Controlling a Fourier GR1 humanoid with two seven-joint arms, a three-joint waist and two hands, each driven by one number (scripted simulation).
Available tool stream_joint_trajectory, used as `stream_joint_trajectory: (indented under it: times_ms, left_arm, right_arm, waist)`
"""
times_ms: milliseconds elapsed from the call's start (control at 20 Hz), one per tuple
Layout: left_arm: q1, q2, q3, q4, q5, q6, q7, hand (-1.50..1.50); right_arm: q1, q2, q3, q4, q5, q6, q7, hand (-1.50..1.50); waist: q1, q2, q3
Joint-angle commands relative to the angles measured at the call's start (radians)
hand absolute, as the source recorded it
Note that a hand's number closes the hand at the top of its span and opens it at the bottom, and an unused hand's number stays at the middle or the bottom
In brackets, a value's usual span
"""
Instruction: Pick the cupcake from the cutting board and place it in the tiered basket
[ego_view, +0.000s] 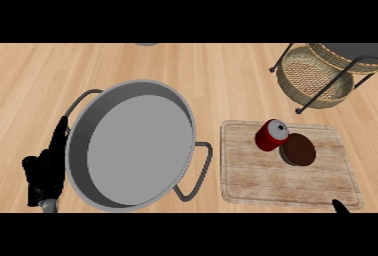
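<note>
Cupcake (294, 147) on cutting board (284, 187), well apart from right hand (340, 206)

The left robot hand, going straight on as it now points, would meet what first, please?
Probably the pan handle: the left robot hand points up the left rim of the pan, where that handle loops out ahead; depth is unclear.

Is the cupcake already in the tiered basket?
No, the cupcake sits on the cutting board, apart from the tiered basket at the upper right.
</note>
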Motion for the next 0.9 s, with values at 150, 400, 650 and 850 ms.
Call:
stream_joint_trajectory:
  times_ms: [150, 400, 650, 850]
  left_arm:
    - [0.019, -0.066, -0.093, 0.041, -0.012, -0.040, -0.001, 0.00]
    - [-0.023, -0.091, -0.114, 0.044, -0.032, -0.035, 0.013, 0.00]
    - [-0.042, -0.094, -0.118, 0.050, -0.034, -0.052, 0.021, 0.00]
    - [-0.074, -0.090, -0.102, 0.072, -0.039, -0.056, 0.026, 0.00]
  right_arm:
    - [0.231, -0.087, 0.155, -0.042, 0.204, -0.063, 0.231, -1.50]
    - [0.263, -0.098, 0.148, -0.115, 0.330, -0.089, 0.424, -1.50]
    - [0.271, -0.110, 0.123, -0.135, 0.478, -0.039, 0.589, -1.50]
    - [0.281, -0.122, 0.106, -0.132, 0.583, 0.057, 0.736, -1.50]
  waist:
    - [0.053, 0.033, -0.015]
    - [0.077, 0.038, -0.012]
    - [0.100, 0.043, -0.011]
    - [0.105, 0.048, -0.012]
